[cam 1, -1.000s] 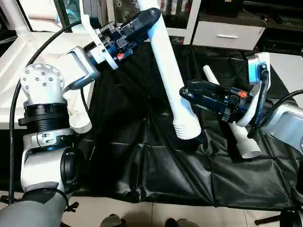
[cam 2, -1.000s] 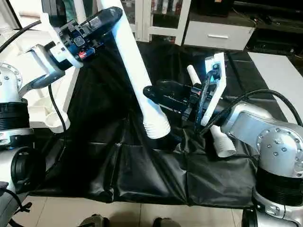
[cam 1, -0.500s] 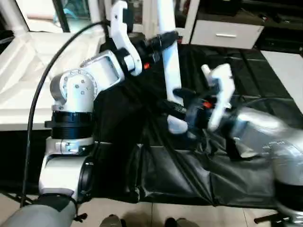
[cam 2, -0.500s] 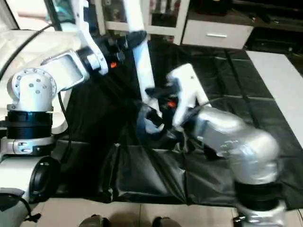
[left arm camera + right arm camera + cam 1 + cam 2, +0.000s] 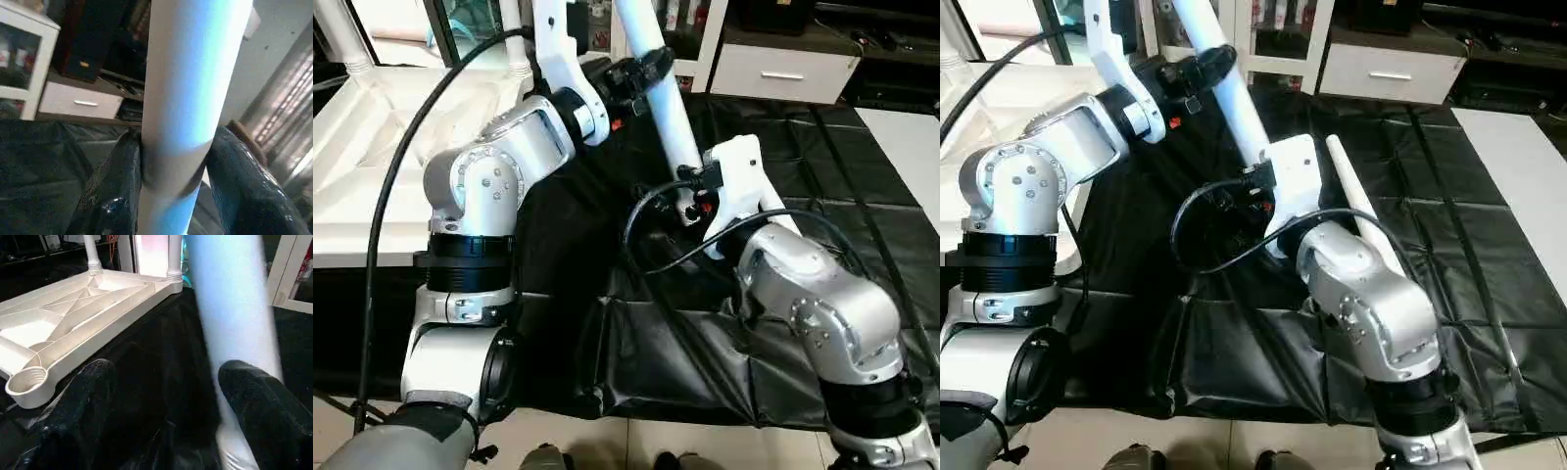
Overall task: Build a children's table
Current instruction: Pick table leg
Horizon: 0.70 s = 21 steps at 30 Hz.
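1. The table [image 5: 1489,196], draped in a black sheet, carries no readable writing.
2. The white tabletop [image 5: 73,308] lies underside up at the table's left edge, with two legs [image 5: 174,254] standing in its far sockets.
3. A leg [image 5: 671,117] rises steeply, clamped in the left gripper [image 5: 173,161].
4. Another leg [image 5: 1356,211] lies on the sheet.
5. The right gripper [image 5: 171,406] stands apart, the held leg beyond one of its fingers [image 5: 259,401].

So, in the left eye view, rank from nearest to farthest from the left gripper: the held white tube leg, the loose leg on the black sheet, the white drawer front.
1. Held white tapered tube leg, clamped in the left gripper itself.
2. White drawer front, behind the table, to the right.
3. Loose white tube leg on the black sheet, beyond the right arm.
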### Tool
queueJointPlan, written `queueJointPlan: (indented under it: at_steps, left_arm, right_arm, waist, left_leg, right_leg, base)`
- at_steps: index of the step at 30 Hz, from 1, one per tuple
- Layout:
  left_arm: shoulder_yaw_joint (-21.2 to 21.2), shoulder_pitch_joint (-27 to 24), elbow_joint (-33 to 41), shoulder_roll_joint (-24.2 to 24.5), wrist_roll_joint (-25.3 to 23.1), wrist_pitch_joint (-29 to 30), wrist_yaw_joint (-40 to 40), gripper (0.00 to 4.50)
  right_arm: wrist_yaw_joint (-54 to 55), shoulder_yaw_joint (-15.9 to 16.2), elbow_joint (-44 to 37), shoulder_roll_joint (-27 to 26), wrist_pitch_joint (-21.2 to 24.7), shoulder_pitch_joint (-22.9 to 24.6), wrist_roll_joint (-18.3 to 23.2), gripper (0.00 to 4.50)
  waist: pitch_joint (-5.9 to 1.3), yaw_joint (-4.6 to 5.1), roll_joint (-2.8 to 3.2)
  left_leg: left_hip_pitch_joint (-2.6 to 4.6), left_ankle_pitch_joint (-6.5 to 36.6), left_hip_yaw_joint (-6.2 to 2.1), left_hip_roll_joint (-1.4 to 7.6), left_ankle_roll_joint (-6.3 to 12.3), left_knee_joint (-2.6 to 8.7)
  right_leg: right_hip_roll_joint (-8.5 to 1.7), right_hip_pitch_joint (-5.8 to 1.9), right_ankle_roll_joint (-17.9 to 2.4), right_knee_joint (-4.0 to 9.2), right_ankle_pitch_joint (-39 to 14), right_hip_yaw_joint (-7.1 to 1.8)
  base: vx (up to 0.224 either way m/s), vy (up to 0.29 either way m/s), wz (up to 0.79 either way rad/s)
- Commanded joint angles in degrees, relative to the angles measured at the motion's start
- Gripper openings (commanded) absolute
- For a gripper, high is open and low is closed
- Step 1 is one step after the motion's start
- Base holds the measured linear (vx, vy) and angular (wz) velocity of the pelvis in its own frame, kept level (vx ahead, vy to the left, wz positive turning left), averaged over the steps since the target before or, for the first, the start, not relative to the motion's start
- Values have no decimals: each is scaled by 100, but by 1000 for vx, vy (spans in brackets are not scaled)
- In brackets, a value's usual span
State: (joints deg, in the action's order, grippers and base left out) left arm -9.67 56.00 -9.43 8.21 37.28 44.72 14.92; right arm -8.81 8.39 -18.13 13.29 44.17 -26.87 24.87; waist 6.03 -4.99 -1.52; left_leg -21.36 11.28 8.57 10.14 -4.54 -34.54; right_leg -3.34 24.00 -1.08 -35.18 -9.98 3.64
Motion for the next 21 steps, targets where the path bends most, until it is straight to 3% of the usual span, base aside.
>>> queueJointPlan:
  at_steps: [1,5,8,14,21]
  left_arm:
    - [23,10,-4,22,-114,-156,-17,172]
    - [63,47,-141,80,-293,-350,-56,172]
    - [54,55,-116,67,-293,-340,-6,172]
    - [126,-24,21,1,-288,-256,54,172]
    - [195,-98,412,-98,47,197,183,172]
  right_arm:
    - [-113,17,-268,87,-109,42,-57,382]
    - [-272,78,-601,238,-202,64,-77,382]
    - [-90,65,-606,368,-232,40,-432,382]
    - [154,103,-265,395,-365,43,-893,382]
    - [206,190,324,276,-724,-89,-1259,382]
  waist:
    - [-583,1,-11]
    - [-587,-16,-19]
    - [-587,-18,-19]
    - [-579,-18,-24]
    - [-584,-14,-4]
  left_leg:
    - [32,-182,5,195,-13,330]
    - [24,-92,8,185,-1,322]
    - [33,19,7,191,-91,328]
    - [34,352,12,178,-184,334]
    - [15,456,10,168,-177,319]
  right_leg:
    - [-421,-490,-1090,230,237,-327]
    - [-419,-495,-998,244,60,-332]
    - [-414,-478,-952,260,-255,-327]
    - [-414,-445,-817,325,-864,-317]
    - [-406,-426,-829,325,-922,-300]
  base:
    - [0,0,0]
    - [0,0,0]
    - [0,0,0]
    - [0,0,0]
    - [0,0,0]
